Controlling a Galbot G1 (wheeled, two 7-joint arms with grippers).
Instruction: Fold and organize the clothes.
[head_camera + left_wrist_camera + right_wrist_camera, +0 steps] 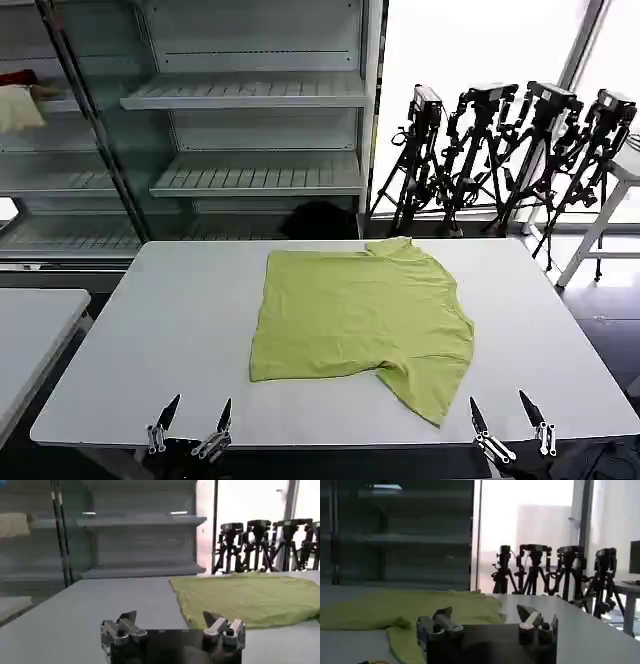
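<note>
as end effectors (190, 420) wait, t-shirt (360, 320) half-folded

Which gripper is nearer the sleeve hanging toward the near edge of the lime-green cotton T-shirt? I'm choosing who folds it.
Right. The right gripper sits open just beside the sleeve of the lime-green cotton T-shirt; the left gripper, open too, is well off to the left of the shirt.

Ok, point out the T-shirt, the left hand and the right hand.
T-shirt (355, 310), head view, middle of the body.
Left hand (192, 418), head view, midway between the open fingertips.
Right hand (502, 412), head view, midway between the open fingertips.
</note>
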